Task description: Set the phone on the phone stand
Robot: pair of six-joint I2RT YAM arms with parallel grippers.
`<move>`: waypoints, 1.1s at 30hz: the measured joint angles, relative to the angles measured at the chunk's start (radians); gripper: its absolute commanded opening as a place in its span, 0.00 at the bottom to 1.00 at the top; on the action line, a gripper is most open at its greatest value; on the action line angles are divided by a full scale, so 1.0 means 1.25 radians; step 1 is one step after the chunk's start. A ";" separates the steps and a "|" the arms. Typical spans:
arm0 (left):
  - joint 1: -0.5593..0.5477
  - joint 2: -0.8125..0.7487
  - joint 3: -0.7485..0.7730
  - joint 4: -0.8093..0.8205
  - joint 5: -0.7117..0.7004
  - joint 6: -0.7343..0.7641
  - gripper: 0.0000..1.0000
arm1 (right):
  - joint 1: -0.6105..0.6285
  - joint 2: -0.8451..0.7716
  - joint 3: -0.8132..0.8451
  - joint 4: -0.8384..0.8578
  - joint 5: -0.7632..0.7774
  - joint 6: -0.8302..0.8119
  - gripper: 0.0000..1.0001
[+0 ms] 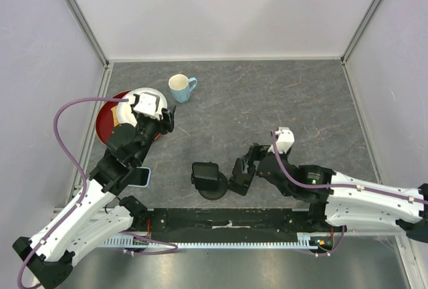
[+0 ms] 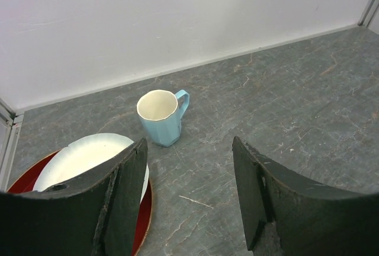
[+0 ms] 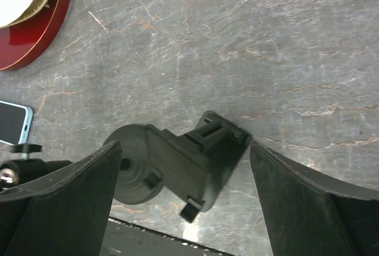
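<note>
The black phone stand (image 1: 208, 180) sits on the grey table near the front edge; in the right wrist view the stand (image 3: 177, 164) lies between my spread fingers. The phone (image 1: 139, 177), light blue edged, lies left of the stand, partly under my left arm; a corner of the phone (image 3: 13, 122) shows in the right wrist view. My right gripper (image 1: 241, 176) is open, just right of the stand. My left gripper (image 1: 166, 119) is partly open and empty, above the table beside the plates.
A light blue mug (image 1: 180, 88) stands at the back left, also in the left wrist view (image 2: 161, 117). A white plate (image 2: 89, 161) sits on a red plate (image 1: 107, 125) at the left. Cage walls surround the table.
</note>
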 measured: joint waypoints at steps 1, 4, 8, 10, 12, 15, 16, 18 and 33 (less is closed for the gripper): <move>0.000 0.001 0.000 0.000 0.000 -0.001 0.65 | 0.000 0.041 0.038 -0.022 -0.005 0.013 0.96; 0.000 0.003 0.000 0.000 0.000 -0.003 0.65 | 0.000 0.130 0.130 -0.078 -0.009 0.060 0.98; 0.000 0.003 0.000 0.000 -0.001 -0.004 0.65 | 0.000 0.214 0.211 -0.152 -0.005 0.141 0.98; 0.000 0.003 0.000 -0.001 -0.001 -0.004 0.65 | 0.000 0.266 0.251 -0.197 0.002 0.187 0.98; 0.000 0.003 0.000 -0.001 -0.001 -0.004 0.65 | 0.000 0.313 0.285 -0.239 0.009 0.233 0.98; 0.000 0.002 0.000 -0.001 -0.001 -0.004 0.65 | 0.000 0.356 0.310 -0.284 0.014 0.300 0.98; 0.000 0.002 0.000 -0.001 -0.001 -0.004 0.65 | 0.000 0.365 0.313 -0.298 0.016 0.328 0.98; 0.000 0.002 0.000 -0.004 0.000 -0.005 0.65 | 0.000 0.376 0.314 -0.317 0.019 0.365 0.98; 0.000 -0.006 0.000 -0.010 -0.001 -0.013 0.65 | 0.000 0.511 0.352 -0.372 -0.012 0.469 0.92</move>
